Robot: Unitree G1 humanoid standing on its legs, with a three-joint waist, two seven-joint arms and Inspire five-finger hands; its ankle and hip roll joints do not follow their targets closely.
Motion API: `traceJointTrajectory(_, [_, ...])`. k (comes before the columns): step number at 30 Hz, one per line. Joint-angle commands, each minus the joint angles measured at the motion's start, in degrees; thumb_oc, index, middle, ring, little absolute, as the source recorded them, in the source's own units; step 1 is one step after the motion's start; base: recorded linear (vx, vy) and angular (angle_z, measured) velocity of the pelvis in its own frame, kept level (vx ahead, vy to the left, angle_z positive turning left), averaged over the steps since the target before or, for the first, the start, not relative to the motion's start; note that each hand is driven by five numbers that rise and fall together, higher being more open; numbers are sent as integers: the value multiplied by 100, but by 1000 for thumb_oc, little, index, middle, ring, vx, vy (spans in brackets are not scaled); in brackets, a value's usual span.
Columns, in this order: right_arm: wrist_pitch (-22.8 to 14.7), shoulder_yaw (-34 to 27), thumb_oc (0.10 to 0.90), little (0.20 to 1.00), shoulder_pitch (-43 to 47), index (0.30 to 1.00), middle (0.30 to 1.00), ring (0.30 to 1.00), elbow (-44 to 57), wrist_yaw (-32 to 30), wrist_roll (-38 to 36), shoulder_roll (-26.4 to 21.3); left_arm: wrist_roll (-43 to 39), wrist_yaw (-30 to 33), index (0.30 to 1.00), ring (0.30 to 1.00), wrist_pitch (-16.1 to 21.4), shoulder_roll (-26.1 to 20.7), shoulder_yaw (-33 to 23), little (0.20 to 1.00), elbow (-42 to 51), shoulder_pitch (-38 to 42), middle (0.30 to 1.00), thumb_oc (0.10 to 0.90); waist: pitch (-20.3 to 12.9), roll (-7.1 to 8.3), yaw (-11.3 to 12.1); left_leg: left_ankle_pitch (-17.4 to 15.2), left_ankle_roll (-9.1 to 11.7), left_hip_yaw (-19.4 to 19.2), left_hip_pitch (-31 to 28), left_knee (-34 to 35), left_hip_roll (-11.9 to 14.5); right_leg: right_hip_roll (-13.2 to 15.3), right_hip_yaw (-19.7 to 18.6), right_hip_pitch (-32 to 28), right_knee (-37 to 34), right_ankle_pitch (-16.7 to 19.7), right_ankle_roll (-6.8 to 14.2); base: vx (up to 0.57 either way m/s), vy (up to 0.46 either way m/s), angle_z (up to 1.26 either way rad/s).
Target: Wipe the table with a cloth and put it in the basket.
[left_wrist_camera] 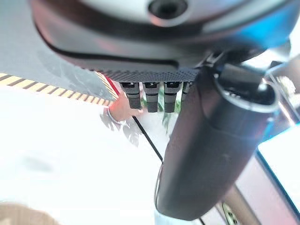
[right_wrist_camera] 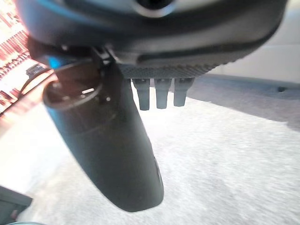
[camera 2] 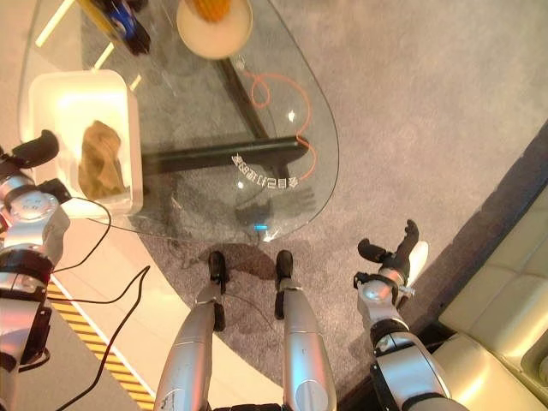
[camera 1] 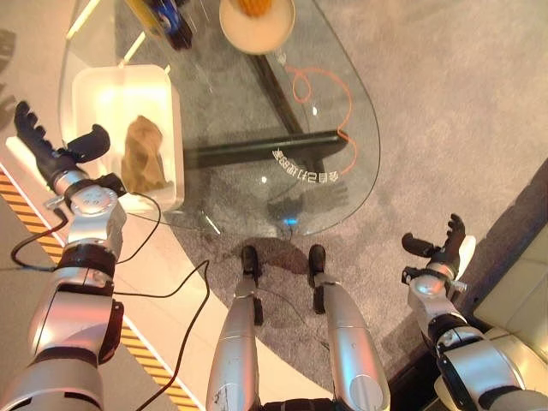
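A crumpled tan cloth [camera 1: 143, 154] lies inside the white basket [camera 1: 94, 86], which stands on the left part of the glass table [camera 1: 342, 163]. My left hand [camera 1: 47, 150] hangs open just off the basket's near left corner, holding nothing. Its straight fingers [left_wrist_camera: 150, 96] and thumb show in the left wrist view over a pale floor. My right hand [camera 1: 438, 248] is open and empty, low at the right over the grey carpet, well clear of the table. Its fingers [right_wrist_camera: 159, 96] point out over carpet in the right wrist view.
A round bowl [camera 1: 257, 21] with something orange in it sits at the table's far edge. A blue and yellow object [camera 1: 167, 17] lies at the far left. An orange line [camera 1: 325, 94] loops across the glass. A pale sofa [camera 2: 505, 291] stands at the right.
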State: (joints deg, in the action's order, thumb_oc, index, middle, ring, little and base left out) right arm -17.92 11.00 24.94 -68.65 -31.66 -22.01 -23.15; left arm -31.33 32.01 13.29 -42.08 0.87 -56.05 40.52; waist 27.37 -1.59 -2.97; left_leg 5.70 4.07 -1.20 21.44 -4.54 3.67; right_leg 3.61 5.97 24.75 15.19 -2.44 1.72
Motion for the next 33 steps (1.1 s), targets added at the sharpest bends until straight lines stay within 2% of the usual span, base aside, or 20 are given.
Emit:
traceJointTrajectory(1, [-196,-310,800,900,-790,900,900,900,-24,435,339,-291,-126,-552,900,900,452,-510,-599,900,98,-733,900,800,-1017,-53,162,-505,-108,-328,-677,180,-489,142,101,-793,-581,-21,325,222,13,0])
traceJointTrajectory(5, [4,-417,800,900,-1319,900,900,900,64,634,632,-201,-169,-1201,900,900,402,-202,-949,900,166,-1663,900,800,-1509,-64,170,-519,-132,-292,-1312,548,-491,139,109,-1515,-1042,47,367,165,17,-4])
traceJointTrajectory(9, [323,-476,800,900,-1573,900,900,900,-59,1048,912,-131,-185,-1895,900,900,83,202,-954,900,-151,-2222,900,800,-1901,-68,207,-522,-149,-270,-1728,761,-469,173,202,-1946,-1263,111,421,109,22,12])
traceJointTrajectory(13, [703,-539,800,900,-1751,900,900,900,-267,1439,1044,5,-189,-2439,900,900,25,735,-904,900,-698,-2809,900,800,-2224,-54,273,-553,-163,-266,-2055,862,-447,202,270,-2313,-1439,165,463,116,29,3])
traceJointTrajectory(22, [1197,-758,800,900,-1961,900,900,900,-874,2153,1292,214,599,-3318,900,900,-243,1753,-544,900,-1884,-3436,900,800,-2462,48,310,-696,-206,-357,-2416,868,-393,251,375,-2704,-1595,167,475,80,17,-2])
traceJointTrajectory(25, [1357,-765,800,900,-2026,900,900,900,-1011,2315,1498,305,866,-3548,900,900,-533,2053,-325,900,-2018,-3588,900,800,-2471,75,304,-728,-210,-449,-2484,843,-344,284,442,-2764,-1586,161,484,57,7,-1])
traceJointTrajectory(29, [1602,-715,800,900,-2025,900,900,900,-1113,2430,1541,386,1247,-3790,900,900,-762,2198,-93,900,-2140,-3669,900,800,-2457,95,307,-737,-205,-558,-2525,836,-283,318,545,-2802,-1574,156,484,37,0,-2])
traceJointTrajectory(33, [1837,-608,800,900,-1981,900,900,900,-1244,2529,1658,466,1482,-3774,900,900,-972,2294,88,900,-2284,-3665,900,800,-2451,117,287,-771,-195,-646,-2582,833,-236,336,601,-2848,-1590,147,487,39,-8,-2])
